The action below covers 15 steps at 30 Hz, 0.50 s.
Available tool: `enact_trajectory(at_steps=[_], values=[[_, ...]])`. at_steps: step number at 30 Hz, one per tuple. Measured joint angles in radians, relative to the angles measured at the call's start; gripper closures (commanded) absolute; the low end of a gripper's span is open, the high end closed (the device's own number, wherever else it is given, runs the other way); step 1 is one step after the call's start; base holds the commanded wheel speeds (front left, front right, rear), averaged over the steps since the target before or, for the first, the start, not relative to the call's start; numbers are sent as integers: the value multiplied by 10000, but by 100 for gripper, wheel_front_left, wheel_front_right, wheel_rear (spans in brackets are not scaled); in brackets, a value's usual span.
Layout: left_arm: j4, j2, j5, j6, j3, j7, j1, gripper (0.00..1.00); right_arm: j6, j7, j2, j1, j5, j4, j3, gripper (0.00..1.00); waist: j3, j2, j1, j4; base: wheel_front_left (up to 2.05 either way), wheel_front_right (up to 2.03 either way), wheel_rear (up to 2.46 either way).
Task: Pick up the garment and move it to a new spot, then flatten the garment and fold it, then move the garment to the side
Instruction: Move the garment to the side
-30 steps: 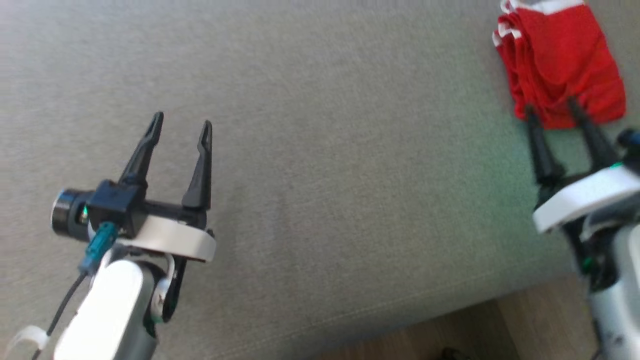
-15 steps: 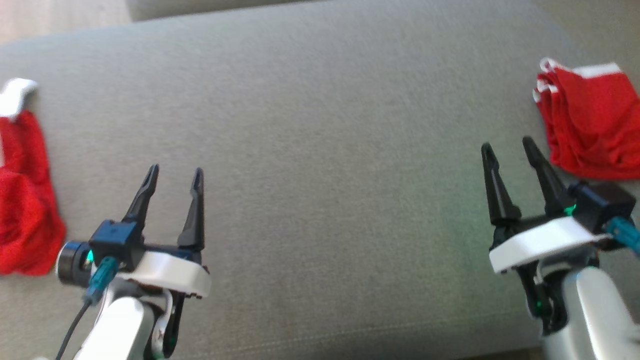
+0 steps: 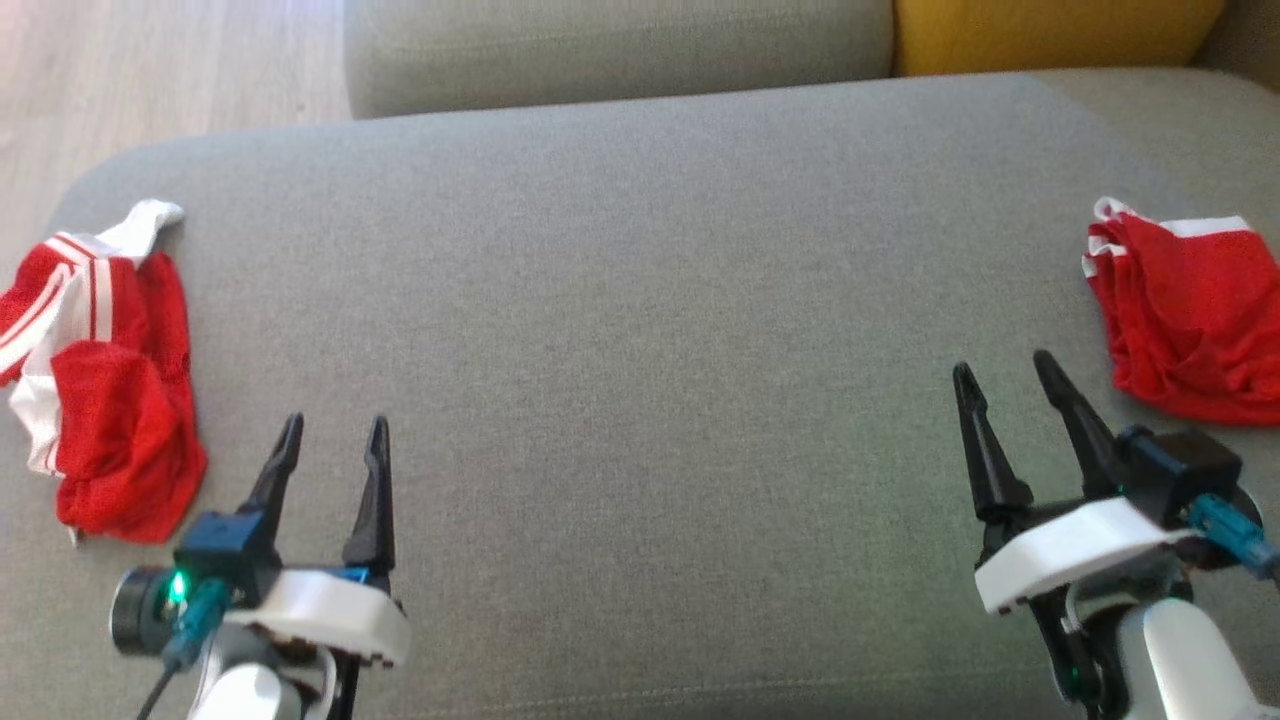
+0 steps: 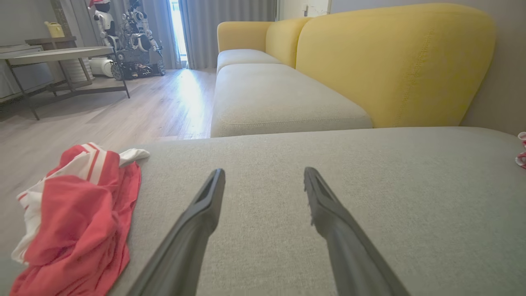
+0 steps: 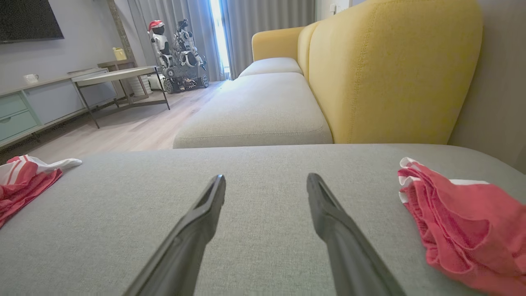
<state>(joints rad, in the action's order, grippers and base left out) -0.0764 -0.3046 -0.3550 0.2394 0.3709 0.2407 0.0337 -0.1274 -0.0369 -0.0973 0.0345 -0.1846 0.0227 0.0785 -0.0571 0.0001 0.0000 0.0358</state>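
Note:
Two red garments lie on the grey sofa seat. A crumpled one with white stripes sits at the seat's left end, also seen in the left wrist view. A folded one with white trim rests at the right end and shows in the right wrist view. My left gripper hovers open to the right of the crumpled garment, nothing between its fingers. My right gripper stands open and empty, just left of the folded garment, apart from it.
A second grey seat cushion and a yellow backrest lie beyond the seat. Wood floor runs past the seat's left end. A table and another robot stand far across the room.
The head camera has swung left and tilted up, bringing the crumpled garment and the far cushions into view. My right gripper now stands clear of the folded garment's edge. Both grippers stay open.

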Motion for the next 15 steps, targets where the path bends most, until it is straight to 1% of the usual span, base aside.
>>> enact_trajectory(at_steps=[8, 15], values=[[13, -36, 0, 127, 17, -2, -675, 0, 0, -230, 0, -501, 4, -105, -205, 0, 547, 0, 0, -35, 0, 0, 0], [82, -71, 0, 173, 36, -29, -749, 0, 0, -349, 0, -592, 15, -111, -274, 0, 581, 0, 0, -96, 0, 0, 0]])
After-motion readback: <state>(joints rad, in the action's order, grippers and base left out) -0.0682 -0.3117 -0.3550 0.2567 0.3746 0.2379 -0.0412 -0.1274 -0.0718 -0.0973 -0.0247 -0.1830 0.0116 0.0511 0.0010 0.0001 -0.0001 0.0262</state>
